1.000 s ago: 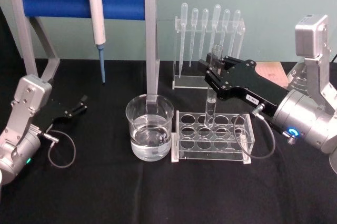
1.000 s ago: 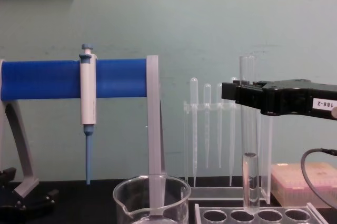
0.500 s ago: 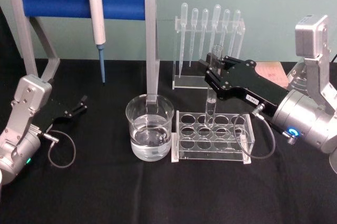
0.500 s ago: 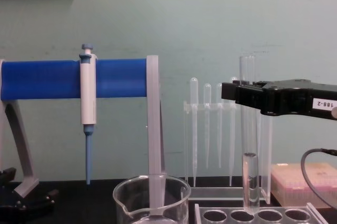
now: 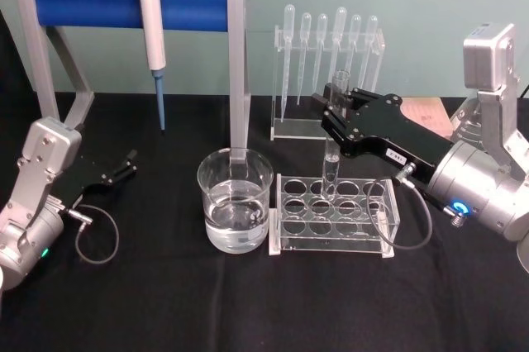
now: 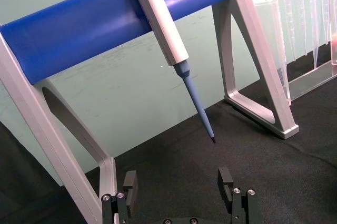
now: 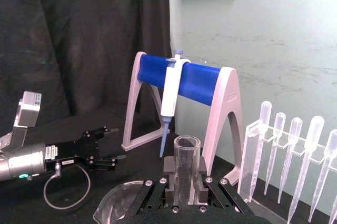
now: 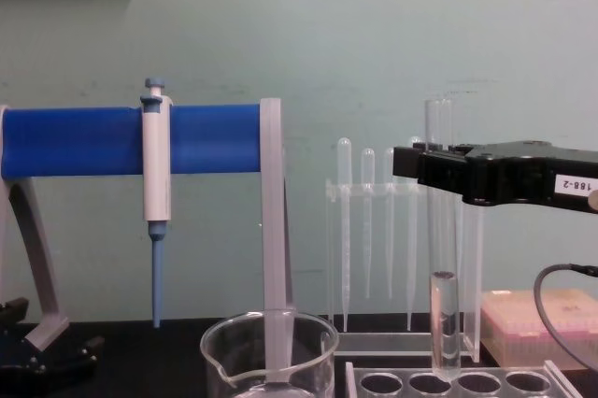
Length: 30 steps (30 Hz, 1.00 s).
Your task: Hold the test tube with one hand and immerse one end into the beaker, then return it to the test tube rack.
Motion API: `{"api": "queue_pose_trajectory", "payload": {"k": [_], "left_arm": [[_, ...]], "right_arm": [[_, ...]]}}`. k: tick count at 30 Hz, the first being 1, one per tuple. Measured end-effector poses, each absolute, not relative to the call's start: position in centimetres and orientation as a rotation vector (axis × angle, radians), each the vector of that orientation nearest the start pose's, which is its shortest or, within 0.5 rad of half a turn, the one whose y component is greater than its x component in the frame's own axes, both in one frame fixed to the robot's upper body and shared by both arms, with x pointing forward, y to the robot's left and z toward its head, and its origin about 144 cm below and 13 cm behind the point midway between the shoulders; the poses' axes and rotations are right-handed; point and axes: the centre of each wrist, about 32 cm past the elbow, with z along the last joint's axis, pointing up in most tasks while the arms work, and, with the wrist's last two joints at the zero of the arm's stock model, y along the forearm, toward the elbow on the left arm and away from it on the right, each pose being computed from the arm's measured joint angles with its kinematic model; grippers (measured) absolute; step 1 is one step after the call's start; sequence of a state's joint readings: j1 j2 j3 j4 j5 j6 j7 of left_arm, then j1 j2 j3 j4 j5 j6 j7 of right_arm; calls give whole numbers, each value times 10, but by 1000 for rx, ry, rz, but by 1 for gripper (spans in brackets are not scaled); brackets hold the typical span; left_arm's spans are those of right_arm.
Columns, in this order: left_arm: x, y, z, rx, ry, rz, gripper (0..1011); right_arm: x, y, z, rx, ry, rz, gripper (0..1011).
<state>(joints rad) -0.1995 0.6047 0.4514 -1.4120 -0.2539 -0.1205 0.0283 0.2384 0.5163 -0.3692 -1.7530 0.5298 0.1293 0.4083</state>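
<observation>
– Nothing has shifted since a second ago: the right gripper sits as it was, clamped on the test tube just under its rim
– And the tube itself?
– Upright, hanging straight below the gripper, rounded end at a back-row hole of the rack; whether it has entered, I cannot tell
– The beaker?
– The beaker stands lower, to the right gripper's left, just beside the rack, clear liquid inside. The left gripper waits farther off that way, fingers spread
</observation>
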Motion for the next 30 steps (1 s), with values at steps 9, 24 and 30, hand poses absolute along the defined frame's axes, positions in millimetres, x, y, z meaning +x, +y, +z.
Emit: {"api": "queue_pose_trajectory", "payload": {"k": [9, 24, 30], "left_arm": [[489, 310, 1140, 304, -285, 1248, 1000], [489, 310, 1140, 304, -285, 1248, 1000], [489, 310, 1140, 305, -285, 1248, 1000]], "right_arm": [[489, -244, 1252, 20, -84, -751, 224], [489, -244, 1252, 20, -84, -751, 224], [489, -244, 1252, 20, -84, -751, 224]]}}
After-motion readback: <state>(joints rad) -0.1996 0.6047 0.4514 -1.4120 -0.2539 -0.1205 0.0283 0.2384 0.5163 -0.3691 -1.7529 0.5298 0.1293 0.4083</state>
